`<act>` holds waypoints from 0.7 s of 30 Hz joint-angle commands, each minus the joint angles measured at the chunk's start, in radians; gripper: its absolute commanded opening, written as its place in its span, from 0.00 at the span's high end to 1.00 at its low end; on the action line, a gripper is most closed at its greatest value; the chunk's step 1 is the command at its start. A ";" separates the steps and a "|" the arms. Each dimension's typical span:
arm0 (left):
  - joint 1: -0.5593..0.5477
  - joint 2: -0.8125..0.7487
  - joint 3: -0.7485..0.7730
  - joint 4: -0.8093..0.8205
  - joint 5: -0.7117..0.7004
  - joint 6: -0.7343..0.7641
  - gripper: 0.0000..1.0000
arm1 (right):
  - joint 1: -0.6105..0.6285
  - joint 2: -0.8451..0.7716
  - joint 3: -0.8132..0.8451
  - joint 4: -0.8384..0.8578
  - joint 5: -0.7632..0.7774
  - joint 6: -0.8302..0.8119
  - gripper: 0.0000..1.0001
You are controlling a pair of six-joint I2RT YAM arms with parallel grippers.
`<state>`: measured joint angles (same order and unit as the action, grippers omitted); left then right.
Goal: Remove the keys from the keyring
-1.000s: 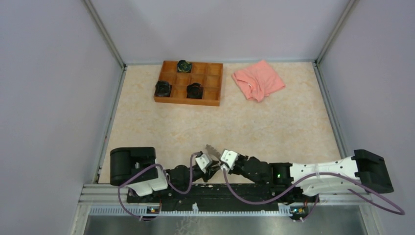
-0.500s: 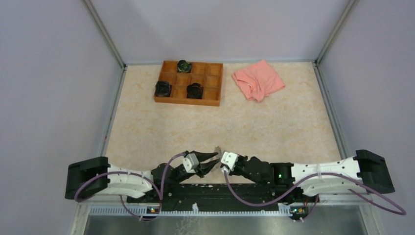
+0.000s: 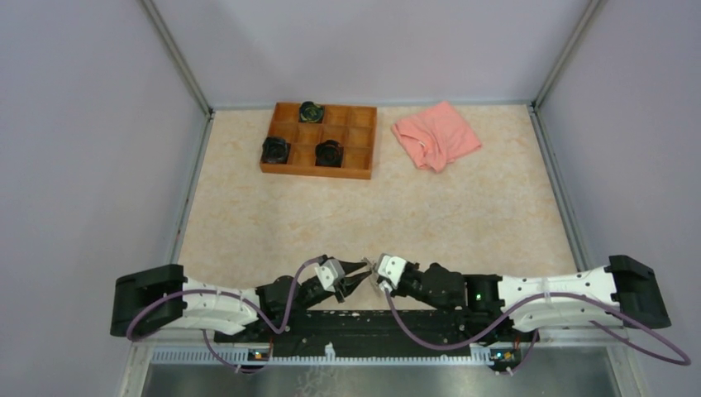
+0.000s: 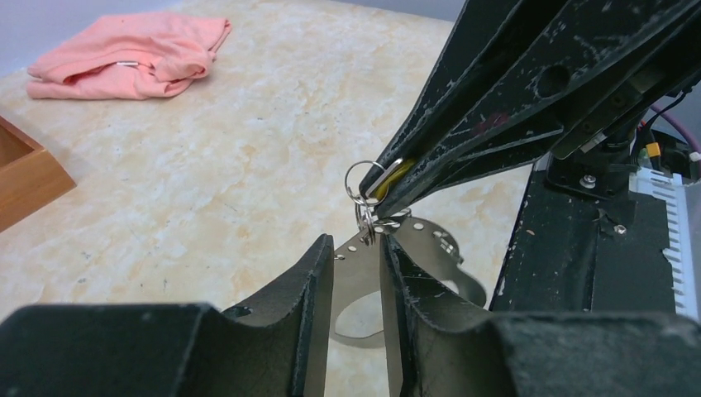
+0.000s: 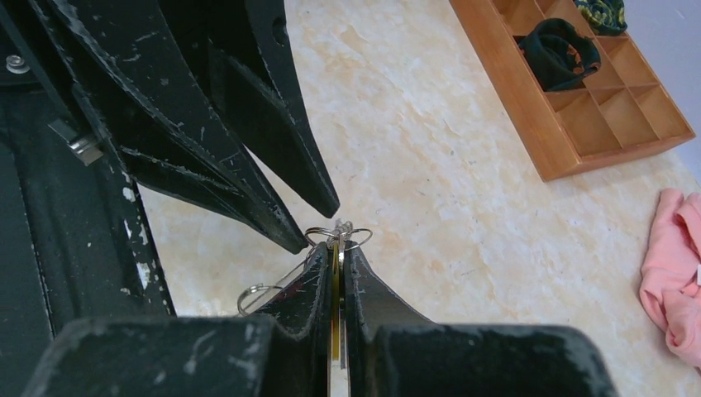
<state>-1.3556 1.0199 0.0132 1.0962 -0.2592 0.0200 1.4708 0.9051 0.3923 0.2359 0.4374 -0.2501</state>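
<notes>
Key (image 5: 335, 322), yellow head, clamped in right pincer (image 5: 334, 252); keyring (image 4: 423, 237) just below, left pincer (image 4: 355, 248) apart around it.

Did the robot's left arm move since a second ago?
Yes. The left arm swung its big black joint to the left along the silver rail, out toward the left wall.
</notes>
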 commanded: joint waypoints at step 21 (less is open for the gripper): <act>-0.004 0.023 -0.099 0.043 0.079 0.024 0.68 | 0.011 -0.010 0.053 -0.042 -0.052 0.030 1.00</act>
<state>-1.3560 1.0378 0.0132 1.0977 -0.2146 0.0292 1.4712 0.8875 0.3927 0.1818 0.3920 -0.2314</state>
